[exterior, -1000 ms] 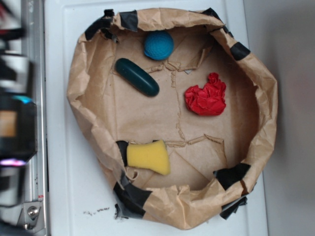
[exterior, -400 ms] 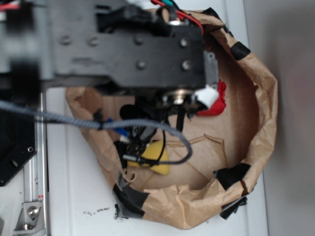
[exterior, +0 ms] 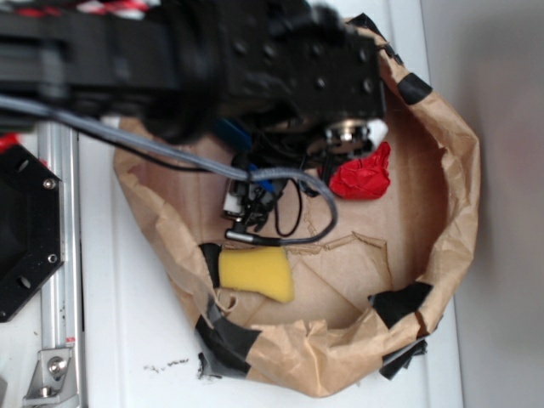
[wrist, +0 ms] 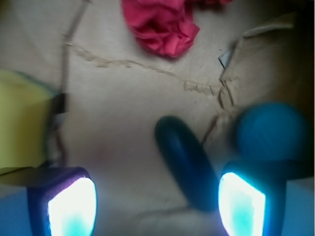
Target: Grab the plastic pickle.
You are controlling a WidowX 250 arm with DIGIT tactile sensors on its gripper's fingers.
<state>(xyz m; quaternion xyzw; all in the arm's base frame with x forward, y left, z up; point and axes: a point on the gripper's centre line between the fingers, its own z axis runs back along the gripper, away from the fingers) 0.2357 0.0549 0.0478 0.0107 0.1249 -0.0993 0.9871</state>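
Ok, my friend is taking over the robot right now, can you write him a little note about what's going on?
Gripper: open, holding nothing, hanging over the floor of the paper bowl.
Plastic pickle: lying on the paper between the fingers, closer to the right finger in the wrist view. The arm hides it in the exterior view.
Nearby: blue ball just beside the pickle's far side, red crumpled wad further off, yellow sponge on the other side.
Done: gripper is lined up roughly above the pickle.
Left: go down, close on the pickle without catching the ball, then lift.
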